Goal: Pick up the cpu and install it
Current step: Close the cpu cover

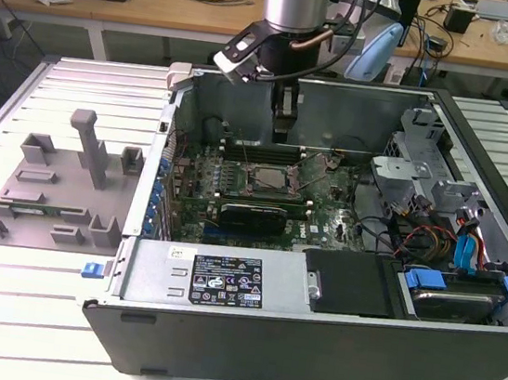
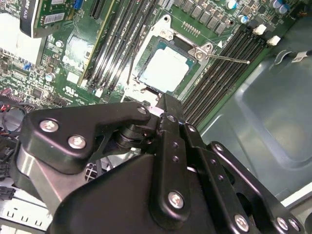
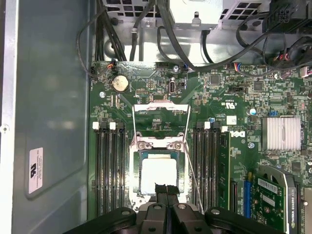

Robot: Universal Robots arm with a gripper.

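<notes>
The gripper (image 3: 165, 188) is seen with fingers pressed together, nothing pinched, near one edge of the cpu (image 3: 158, 174). The cpu is seated in the socket (image 3: 135, 168) on the motherboard (image 3: 234, 97), inside the opened case (image 1: 223, 284).

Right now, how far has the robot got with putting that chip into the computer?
Mostly done, it seems: the cpu lies flat in the motherboard socket. In hand: nothing; the gripper hangs over the chip with its fingers together. Left: the socket's hinged cover stands flipped open and its wire lever is unlatched, so the chip is not clamped down.
</notes>
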